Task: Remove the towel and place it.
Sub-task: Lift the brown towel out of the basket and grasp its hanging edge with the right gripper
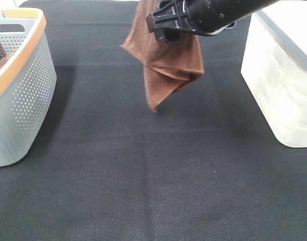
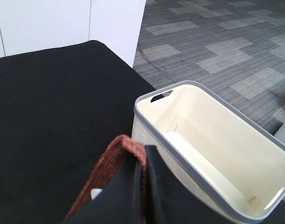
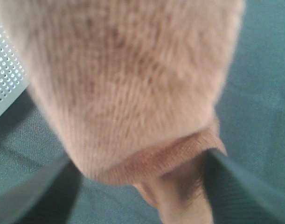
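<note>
Towel (image 1: 166, 65) hanging near the worktop's (image 1: 143, 175) far edge, left gripper (image 2: 143, 156) clamped on it, right gripper (image 3: 137, 161) spread wide, we think loose around it.

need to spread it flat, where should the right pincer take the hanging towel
Probably the lower part hanging below the shut left pincer, approached level from the white bin's side. The towel hangs in loose folds tapering to a dangling corner; the open right pincer straddles a hemmed fold.
</note>
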Robot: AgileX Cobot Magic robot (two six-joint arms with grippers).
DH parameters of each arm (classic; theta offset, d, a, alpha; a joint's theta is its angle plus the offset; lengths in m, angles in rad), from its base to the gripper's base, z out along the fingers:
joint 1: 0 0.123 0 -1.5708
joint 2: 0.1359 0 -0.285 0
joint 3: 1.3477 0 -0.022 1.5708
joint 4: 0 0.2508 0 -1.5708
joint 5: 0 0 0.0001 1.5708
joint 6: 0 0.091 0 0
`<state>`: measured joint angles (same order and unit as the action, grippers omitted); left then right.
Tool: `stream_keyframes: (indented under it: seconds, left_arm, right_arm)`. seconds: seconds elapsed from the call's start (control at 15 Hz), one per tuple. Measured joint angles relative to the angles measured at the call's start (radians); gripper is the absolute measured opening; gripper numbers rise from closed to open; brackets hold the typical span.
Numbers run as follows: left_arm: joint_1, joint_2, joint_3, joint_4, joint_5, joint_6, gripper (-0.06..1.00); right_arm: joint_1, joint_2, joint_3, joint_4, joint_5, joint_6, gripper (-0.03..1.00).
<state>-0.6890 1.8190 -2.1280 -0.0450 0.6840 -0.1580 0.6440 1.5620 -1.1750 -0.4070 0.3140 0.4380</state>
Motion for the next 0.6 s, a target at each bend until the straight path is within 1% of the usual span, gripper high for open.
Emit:
stream_keyframes:
  seconds: [0.13, 0.27, 0.4, 0.47, 0.6]
  left_arm:
    - [0.0, 0.0, 0.0, -0.016, 0.0, 0.001, 0.0]
    - [0.0, 0.0, 0.0, -0.039, -0.013, 0.002, 0.0]
    - [0.0, 0.0, 0.0, -0.045, -0.031, 0.034, 0.0]
    - [0.0, 0.0, 0.0, -0.04, -0.032, 0.047, 0.0]
    - [0.0, 0.003, 0.0, -0.013, -0.034, 0.053, 0.0]
  right_arm:
    - [0.0, -0.002, 0.0, -0.001, -0.005, 0.0, 0.8]
    - [0.0, -0.009, 0.0, -0.005, -0.028, 0.0, 0.83]
    - [0.0, -0.013, 0.0, -0.005, -0.04, 0.0, 0.84]
    - [0.0, -0.027, 0.0, 0.016, -0.036, 0.0, 0.84]
    - [0.017, -0.085, 0.0, 0.036, -0.03, 0.0, 0.84]
